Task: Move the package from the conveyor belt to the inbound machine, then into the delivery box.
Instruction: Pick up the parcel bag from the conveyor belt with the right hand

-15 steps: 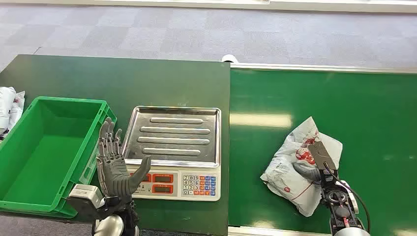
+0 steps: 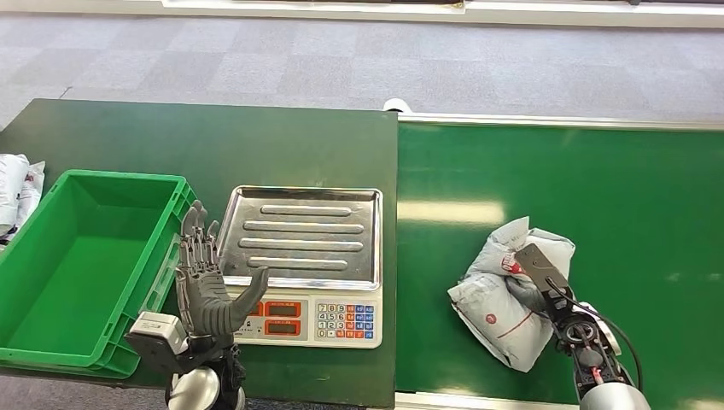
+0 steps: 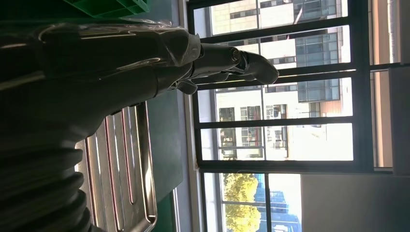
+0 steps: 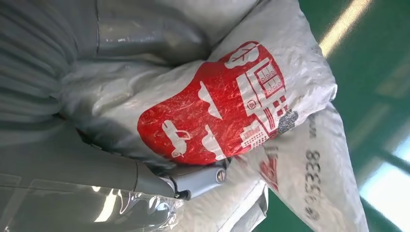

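Note:
A grey plastic package (image 2: pixel 504 299) with red print lies crumpled on the green conveyor belt (image 2: pixel 598 196). My right hand (image 2: pixel 536 275) grips it from the near side; in the right wrist view the thumb and fingers (image 4: pixel 193 180) close around the package (image 4: pixel 232 111). The inbound machine is a scale with a steel tray (image 2: pixel 300 235) and a keypad, on the dark green table left of the belt. The green delivery box (image 2: pixel 34 316) stands left of the scale. My left hand (image 2: pixel 205 286) is raised, fingers spread, between box and scale, holding nothing.
The dark green table (image 2: pixel 213 145) holds the scale and box. More grey parcels (image 2: pixel 15 192) lie at the far left edge. Grey carpet floor lies beyond the table. The belt's far and right parts are bare. The left wrist view looks past the left hand (image 3: pixel 145 63) toward windows.
My right hand has closed tighter on the package, which has bunched up and shifted slightly left. My left hand has drifted a little to the right.

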Tool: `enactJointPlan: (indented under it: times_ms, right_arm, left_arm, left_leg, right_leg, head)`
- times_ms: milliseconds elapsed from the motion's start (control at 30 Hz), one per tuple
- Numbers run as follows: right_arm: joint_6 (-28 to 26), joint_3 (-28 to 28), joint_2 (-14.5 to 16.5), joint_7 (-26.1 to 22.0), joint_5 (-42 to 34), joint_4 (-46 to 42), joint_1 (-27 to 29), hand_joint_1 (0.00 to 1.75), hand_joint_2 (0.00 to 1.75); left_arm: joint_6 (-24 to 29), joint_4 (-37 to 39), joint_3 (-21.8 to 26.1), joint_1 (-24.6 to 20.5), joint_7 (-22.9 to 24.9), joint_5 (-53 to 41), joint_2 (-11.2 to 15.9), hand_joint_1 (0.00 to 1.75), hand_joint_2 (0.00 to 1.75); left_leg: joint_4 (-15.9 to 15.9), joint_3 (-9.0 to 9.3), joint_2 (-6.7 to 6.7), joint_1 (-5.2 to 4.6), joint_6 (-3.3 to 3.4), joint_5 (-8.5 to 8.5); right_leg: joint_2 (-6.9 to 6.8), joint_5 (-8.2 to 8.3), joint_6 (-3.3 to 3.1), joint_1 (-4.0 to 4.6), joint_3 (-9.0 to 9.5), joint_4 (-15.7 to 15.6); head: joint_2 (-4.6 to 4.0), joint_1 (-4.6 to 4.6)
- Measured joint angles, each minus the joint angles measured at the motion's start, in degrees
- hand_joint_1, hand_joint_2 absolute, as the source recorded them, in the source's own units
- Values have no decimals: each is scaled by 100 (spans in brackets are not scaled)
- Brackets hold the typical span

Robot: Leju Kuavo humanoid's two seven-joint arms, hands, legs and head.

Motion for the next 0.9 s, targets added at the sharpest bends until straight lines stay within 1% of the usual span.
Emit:
enactJointPlan:
  times_ms: [67,133,233,267,367,467,567,633,733,900]
  right_arm:
    - [-114,4,4,-101,-12,5,-12,175,175]
    - [-366,2,25,-293,-56,-2,-7,175,175]
    - [-1118,-42,152,-519,-179,-254,95,175,175]
    - [-1333,-73,221,-527,-231,-449,159,175,175]
    - [-1677,-159,401,-448,-314,-1184,359,175,175]
    - [-2064,-213,548,-394,-336,-2135,587,175,175]
    - [-2176,-246,629,-256,-351,-3009,736,175,175]
    - [-2186,-255,655,-221,-352,-3378,796,175,175]
    - [-2192,-258,687,-216,-356,-3706,873,175,175]
    - [-2202,-261,725,-226,-359,-3943,945,175,175]
  left_arm:
    - [9,-1,4,9,1,0,1,0,175]
    - [32,-10,13,38,1,0,4,0,175]
    - [99,-91,24,144,0,-5,9,0,175]
    - [122,-132,27,188,0,-9,9,0,175]
    - [163,-214,38,281,0,-13,9,0,175]
    - [170,-236,43,314,0,-15,8,0,175]
    - [169,-238,46,315,0,-15,7,0,175]
    - [169,-238,47,314,-2,-15,7,0,175]
    - [169,-238,49,314,-10,-15,7,0,175]
    - [169,-238,50,314,-13,-15,5,0,175]
  left_leg:
    - [0,0,-1,0,0,0]
    - [0,-3,-1,0,0,0]
    - [0,-19,-7,0,0,2]
    - [0,-26,-11,0,0,4]
    - [0,-48,-22,0,-1,7]
    - [0,-65,-25,-2,0,7]
    - [0,-73,-24,-2,0,6]
    - [0,-74,-23,-2,0,5]
    - [0,-76,-24,-2,0,5]
    - [0,-76,-24,-2,0,5]
  right_leg:
    - [0,0,0,0,3,0]
    - [0,1,0,0,3,0]
    - [-2,2,0,0,-9,2]
    - [-4,2,0,0,-16,3]
    - [-16,1,1,0,-33,4]
    - [-20,1,1,-1,-49,4]
    - [-20,0,1,-2,-59,4]
    - [-19,0,1,-2,-62,4]
    - [-19,0,1,-2,-64,4]
    - [-19,0,0,-2,-65,4]
  head:
    - [0,0]
    - [0,-1]
    - [0,-2]
    - [0,-2]
    - [0,-2]
    - [0,-2]
    - [0,-2]
    - [0,-1]
    - [0,-2]
    - [0,-2]
